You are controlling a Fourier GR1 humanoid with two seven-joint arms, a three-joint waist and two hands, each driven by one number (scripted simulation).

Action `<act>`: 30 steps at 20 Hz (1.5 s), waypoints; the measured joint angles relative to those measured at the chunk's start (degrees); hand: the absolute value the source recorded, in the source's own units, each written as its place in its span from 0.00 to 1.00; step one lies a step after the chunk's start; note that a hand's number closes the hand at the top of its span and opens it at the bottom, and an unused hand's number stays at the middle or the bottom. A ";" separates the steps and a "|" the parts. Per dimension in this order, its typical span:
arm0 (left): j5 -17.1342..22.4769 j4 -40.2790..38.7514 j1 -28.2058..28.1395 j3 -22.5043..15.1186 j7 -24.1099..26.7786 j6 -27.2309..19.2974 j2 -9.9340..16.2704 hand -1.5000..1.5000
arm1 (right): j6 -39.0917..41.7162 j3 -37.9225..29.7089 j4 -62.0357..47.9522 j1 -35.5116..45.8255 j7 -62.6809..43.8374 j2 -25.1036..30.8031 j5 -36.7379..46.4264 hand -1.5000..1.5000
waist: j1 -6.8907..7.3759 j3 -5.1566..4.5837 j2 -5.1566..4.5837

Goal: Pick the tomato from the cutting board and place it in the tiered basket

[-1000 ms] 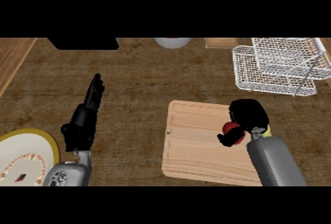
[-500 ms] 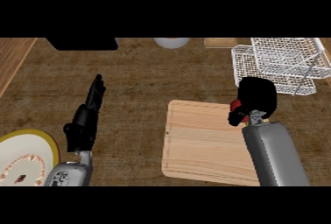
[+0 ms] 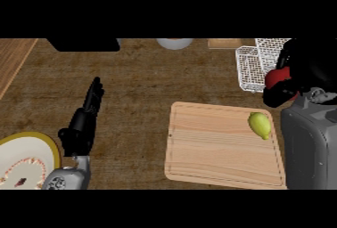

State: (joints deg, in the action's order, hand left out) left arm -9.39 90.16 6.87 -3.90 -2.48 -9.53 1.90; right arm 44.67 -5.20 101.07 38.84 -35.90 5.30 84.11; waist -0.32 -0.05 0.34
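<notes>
- Head view: the right robot hand [image 3: 297, 67] is raised at the right side, over the near edge of the wire basket [image 3: 253, 67], with its grey forearm rising from the lower right corner
- Its black fingers are curled round the red tomato [image 3: 276, 79], which shows between them, off the cutting board [image 3: 217, 147] and just beside the basket's wire wall
- The left robot hand [image 3: 89, 109] lies at the left over the brown tabletop [image 3: 145, 80], fingers straight and pointing away from the robot, holding nothing
- A yellow-green fruit [image 3: 260, 124] rests on the board near its far right corner
- A yellow-rimmed plate [image 3: 26, 158] sits at the lower left, just beside the left forearm
- No brand, label or writing can be read on anything
</notes>
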 measured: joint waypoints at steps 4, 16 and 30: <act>-0.48 -1.28 0.73 0.03 0.80 -0.53 -0.51 0.50 | 4.68 -3.79 2.51 5.96 -1.14 1.63 -2.03 1.00 | 0.14 0.00 -0.13; -0.47 -2.22 2.50 -0.26 0.45 -0.27 -0.61 0.50 | -3.31 -16.80 -12.19 18.35 -0.57 6.44 -10.17 1.00 | 0.78 0.04 -0.49; 0.15 -2.24 1.81 0.09 0.98 0.67 -0.21 0.50 | -21.95 -15.54 -39.71 21.43 7.90 18.79 -8.66 1.00 | 1.08 0.04 -0.58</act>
State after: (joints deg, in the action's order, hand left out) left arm -9.25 87.92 8.68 -3.81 -1.49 -8.87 1.69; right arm 22.72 -20.75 61.36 60.27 -28.00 24.10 75.45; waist 0.76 -0.01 -0.23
